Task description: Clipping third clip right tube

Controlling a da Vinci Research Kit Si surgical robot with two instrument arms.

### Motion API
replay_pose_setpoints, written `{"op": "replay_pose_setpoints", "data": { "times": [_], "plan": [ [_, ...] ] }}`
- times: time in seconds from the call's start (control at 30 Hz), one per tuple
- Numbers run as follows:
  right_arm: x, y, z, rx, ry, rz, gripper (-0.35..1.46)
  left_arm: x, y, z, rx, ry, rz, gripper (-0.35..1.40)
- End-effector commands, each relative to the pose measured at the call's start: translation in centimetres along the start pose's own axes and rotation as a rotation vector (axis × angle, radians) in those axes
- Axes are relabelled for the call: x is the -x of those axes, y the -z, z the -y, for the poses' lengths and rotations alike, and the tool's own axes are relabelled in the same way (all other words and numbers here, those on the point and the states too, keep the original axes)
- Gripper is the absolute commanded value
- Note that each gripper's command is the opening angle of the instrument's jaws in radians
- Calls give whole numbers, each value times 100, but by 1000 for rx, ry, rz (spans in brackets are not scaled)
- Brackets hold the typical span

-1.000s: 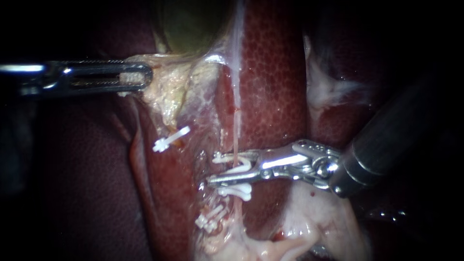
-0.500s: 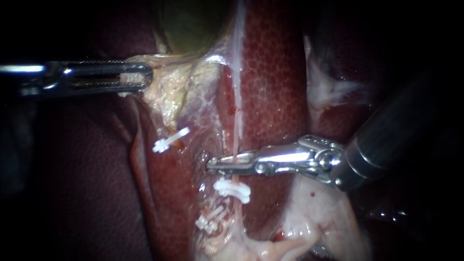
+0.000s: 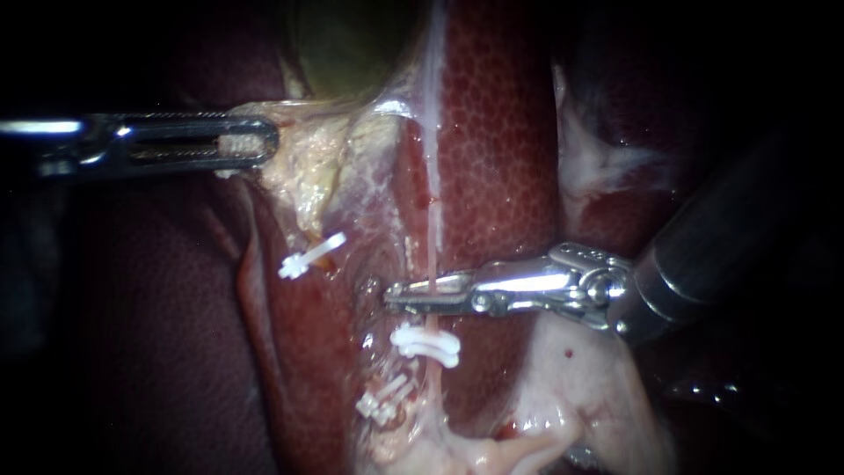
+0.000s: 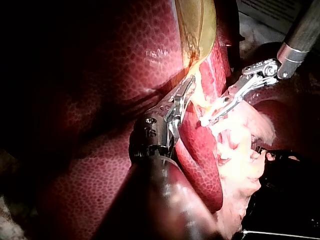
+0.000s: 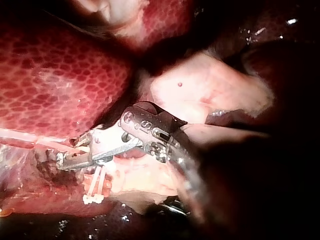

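The right tube (image 3: pixel 432 236) is a thin pale strand running down over the liver (image 3: pixel 505 149). My right instrument (image 3: pixel 397 299) comes in from the right and its jaws lie pressed together across this tube, gripping it from both sides. Just below them a white clip (image 3: pixel 425 345) sits on the same tube, and another clip (image 3: pixel 383 398) lies lower down. In the right wrist view the jaws (image 5: pixel 70 159) close over the strand with a clip (image 5: pixel 96 189) under them. My left instrument (image 3: pixel 257 141) is shut on pale tissue at the gallbladder's (image 3: pixel 352 44) edge, holding it leftward.
A further white clip (image 3: pixel 311 253) sits on the left tube. Pale fatty tissue (image 3: pixel 580 396) lies under the right instrument's shaft. In the left wrist view the right instrument (image 4: pixel 220 107) is just beyond my left jaws (image 4: pixel 181 97), with the liver (image 4: pixel 100 75) around them.
The right instrument's jaws were open around the tube with a white clip between them; they have closed on the tube. The left instrument has stayed still.
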Motion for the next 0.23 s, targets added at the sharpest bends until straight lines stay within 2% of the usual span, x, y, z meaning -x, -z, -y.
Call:
{"op": "replay_pose_setpoints", "data": {
  "times": [0.03, 0.23],
  "plan": [
    [0, 0, 0, -1, 0, 1, -35, 0, 0, 0, 0, 0, 0, -30],
    [0, -1, 0, -16, -12, 11, -35, 0, -1, 0, 0, 0, 0, -30]
  ]
}}
